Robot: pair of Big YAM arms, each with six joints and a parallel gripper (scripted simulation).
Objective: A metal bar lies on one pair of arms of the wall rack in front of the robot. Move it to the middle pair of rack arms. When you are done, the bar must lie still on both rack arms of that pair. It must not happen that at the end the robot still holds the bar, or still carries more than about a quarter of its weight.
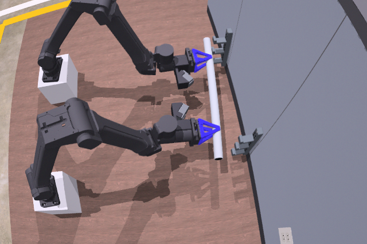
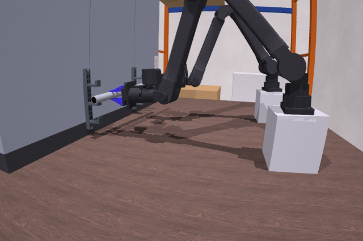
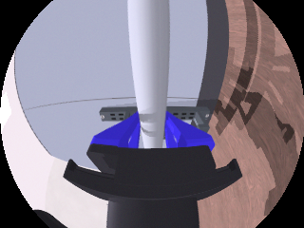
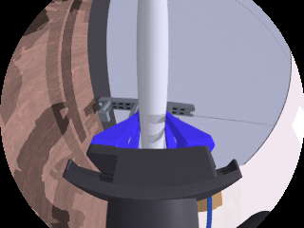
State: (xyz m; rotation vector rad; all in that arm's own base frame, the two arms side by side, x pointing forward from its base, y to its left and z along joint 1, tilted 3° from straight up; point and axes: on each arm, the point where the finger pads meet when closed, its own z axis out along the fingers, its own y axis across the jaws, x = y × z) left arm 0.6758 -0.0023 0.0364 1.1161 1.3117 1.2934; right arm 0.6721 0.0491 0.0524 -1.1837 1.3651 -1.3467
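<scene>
Two matte black arms [image 1: 124, 32] [image 2: 249, 17] have rounded joints and blue, triangular, openwork fingertips [image 1: 201, 57].
</scene>
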